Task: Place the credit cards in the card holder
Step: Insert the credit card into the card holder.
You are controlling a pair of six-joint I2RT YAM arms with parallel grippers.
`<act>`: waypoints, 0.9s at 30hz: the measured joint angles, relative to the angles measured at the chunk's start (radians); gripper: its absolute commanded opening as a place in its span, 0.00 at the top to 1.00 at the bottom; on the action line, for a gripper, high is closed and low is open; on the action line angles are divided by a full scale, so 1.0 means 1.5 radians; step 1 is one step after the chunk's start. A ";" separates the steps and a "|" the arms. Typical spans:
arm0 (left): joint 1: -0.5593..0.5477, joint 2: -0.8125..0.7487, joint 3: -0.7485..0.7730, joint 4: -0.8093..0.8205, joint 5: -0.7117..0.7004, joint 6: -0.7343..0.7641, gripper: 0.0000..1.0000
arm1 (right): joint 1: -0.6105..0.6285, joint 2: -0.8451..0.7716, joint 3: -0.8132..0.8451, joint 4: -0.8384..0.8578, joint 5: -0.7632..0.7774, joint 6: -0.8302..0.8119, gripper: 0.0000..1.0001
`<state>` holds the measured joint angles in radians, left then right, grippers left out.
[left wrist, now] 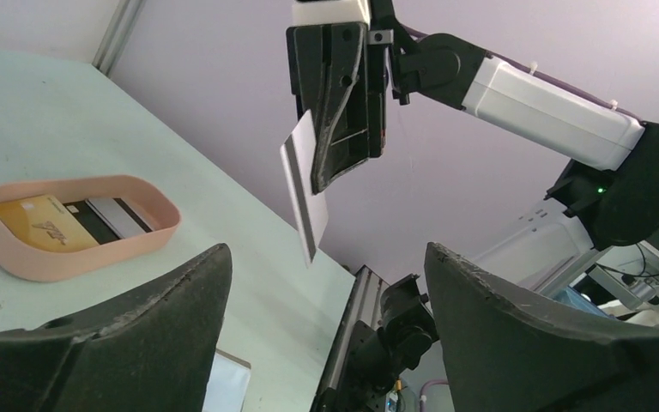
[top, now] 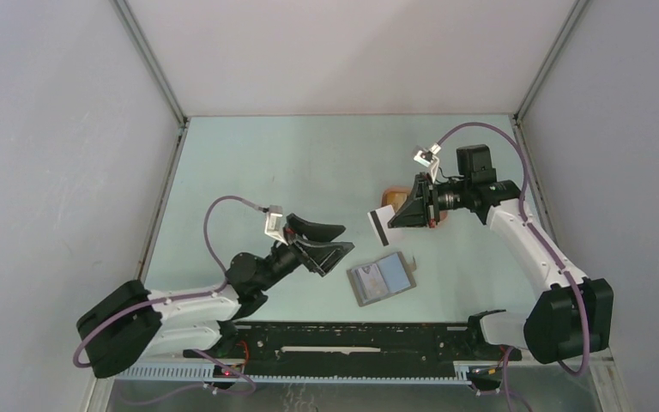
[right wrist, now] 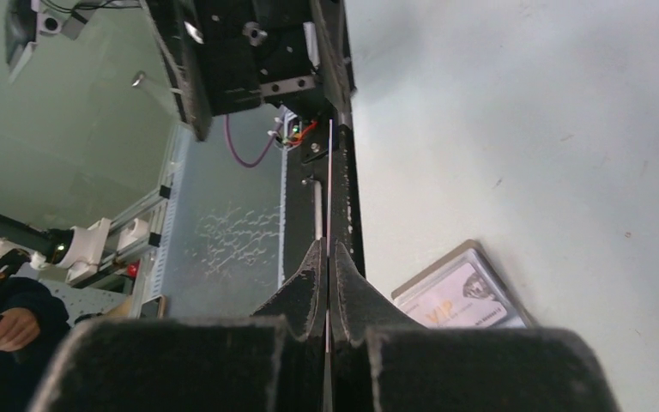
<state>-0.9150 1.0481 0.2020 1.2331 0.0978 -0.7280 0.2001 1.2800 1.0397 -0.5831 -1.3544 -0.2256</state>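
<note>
The grey card holder (top: 382, 279) lies open on the table near the front, with a pale card marked VIP in its slot (right wrist: 466, 302). My right gripper (top: 392, 220) is shut on a pale card with a dark stripe (top: 379, 225), holding it on edge in the air, behind and above the holder. That card hangs from the right gripper's fingers in the left wrist view (left wrist: 305, 190) and is edge-on in the right wrist view (right wrist: 329, 184). An orange-yellow card (left wrist: 39, 223) and a dark striped card (left wrist: 116, 217) lie in the peach tray. My left gripper (top: 346, 238) is open and empty, left of the holder.
The peach oval tray (left wrist: 26, 257) sits on the table behind the right gripper and is mostly hidden by it in the top view (top: 388, 198). The black rail with the arm bases (top: 352, 339) runs along the near edge. Grey walls close in the table.
</note>
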 measured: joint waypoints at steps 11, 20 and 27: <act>-0.013 0.145 0.006 0.075 -0.010 -0.032 0.23 | 0.017 0.015 -0.044 0.167 -0.020 0.205 1.00; -0.017 0.226 0.073 0.105 -0.009 -0.061 0.43 | 0.036 0.025 -0.050 0.229 -0.009 0.280 1.00; -0.017 0.278 0.116 0.140 0.003 -0.093 0.87 | 0.044 0.035 -0.051 0.234 -0.004 0.292 1.00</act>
<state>-0.9405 1.4647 0.3763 1.4433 0.1020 -0.8680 0.2665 1.3323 0.9634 -0.2321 -1.3605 0.2127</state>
